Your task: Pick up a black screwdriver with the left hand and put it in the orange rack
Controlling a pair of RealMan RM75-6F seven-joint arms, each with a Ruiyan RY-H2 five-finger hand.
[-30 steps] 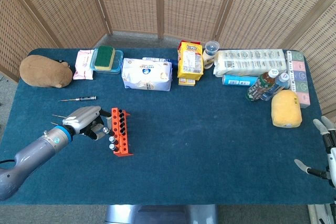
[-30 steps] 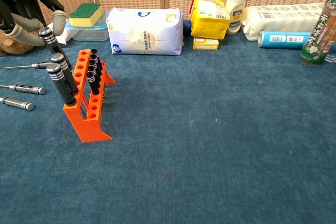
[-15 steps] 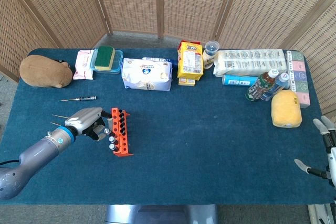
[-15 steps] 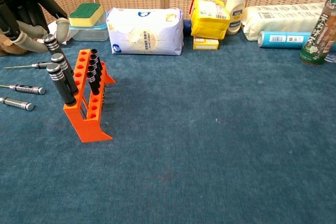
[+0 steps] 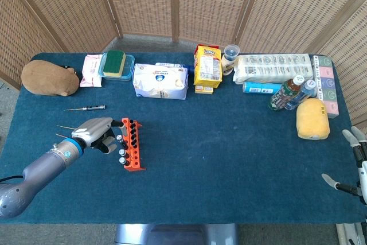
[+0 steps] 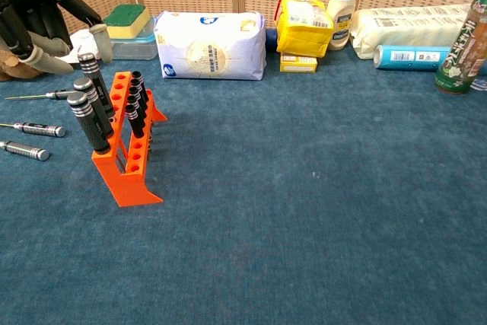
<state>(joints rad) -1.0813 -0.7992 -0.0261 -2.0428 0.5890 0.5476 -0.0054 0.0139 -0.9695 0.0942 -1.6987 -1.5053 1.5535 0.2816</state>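
Since a second ago, the screwdriver (image 6: 91, 74) has sunk into the rack (image 6: 125, 165); the left robot hand (image 6: 38, 17), fingers spread, holds nothing. Only withdrawal seems left.

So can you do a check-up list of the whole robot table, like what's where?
Surface: blue carpeted table, flat.
Job's things: orange rack upright with black screwdrivers standing in it; loose screwdrivers lie on the table left of the rack.
Clutter: along the far edge, brown plush, sponge box, white tissue pack, yellow snack bag, bottles, yellow sponge.
Hands: left hand beside the rack, fingers by the screwdriver tops, grip unclear; right hand at the table's right edge, fingers apart, empty.
Cables: a black one by the left arm, at the left edge.
Surroundings: wicker screens behind.
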